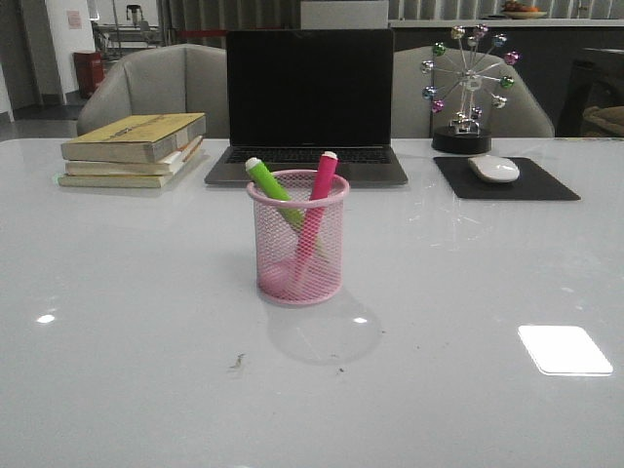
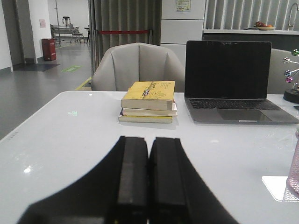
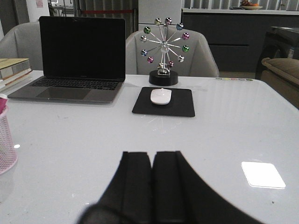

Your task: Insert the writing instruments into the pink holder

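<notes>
Two thick plastic markers, one lime green [image 1: 269, 183] and one magenta pink [image 1: 319, 193], are standing tilted inside the round pink wire-mesh cup [image 1: 298, 255], crossing below its rim. That cup is sitting on the glossy white table [image 1: 127, 322] in front of the dark open laptop [image 1: 308, 102]. Each black hand, left [image 2: 148, 175] and right [image 3: 152, 179], is held level, pointing forward, well above table height with fingers pressed together, gripping nothing.
</notes>
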You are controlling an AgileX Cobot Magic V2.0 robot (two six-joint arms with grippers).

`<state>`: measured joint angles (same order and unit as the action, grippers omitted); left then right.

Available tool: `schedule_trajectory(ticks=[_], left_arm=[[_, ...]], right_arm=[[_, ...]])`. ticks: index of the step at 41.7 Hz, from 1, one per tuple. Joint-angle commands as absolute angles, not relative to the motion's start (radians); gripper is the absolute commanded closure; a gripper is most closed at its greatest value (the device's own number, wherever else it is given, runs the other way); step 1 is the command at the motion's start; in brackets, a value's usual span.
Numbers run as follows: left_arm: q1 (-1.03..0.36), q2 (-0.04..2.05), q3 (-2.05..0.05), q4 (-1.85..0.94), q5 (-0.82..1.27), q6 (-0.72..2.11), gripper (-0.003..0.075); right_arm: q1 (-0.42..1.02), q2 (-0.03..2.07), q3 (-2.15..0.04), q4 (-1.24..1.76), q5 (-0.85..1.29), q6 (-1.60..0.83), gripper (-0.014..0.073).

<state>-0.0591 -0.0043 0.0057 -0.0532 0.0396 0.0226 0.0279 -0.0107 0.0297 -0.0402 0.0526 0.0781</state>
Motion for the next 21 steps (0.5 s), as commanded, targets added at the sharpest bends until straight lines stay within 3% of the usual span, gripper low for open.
schedule_trajectory(ticks=[1,21], left_arm=[[-0.058,-0.023,0.009,-0.064,-0.049,0.013,0.0623],[-0.058,-0.023,0.009,-0.064,-0.049,0.013,0.0623]], right_arm=[[0.022,-0.03,0.024,-0.022,-0.057,0.08,0.0536],[-0.019,-0.03,0.024,-0.043,-0.099,0.08,0.0536]])
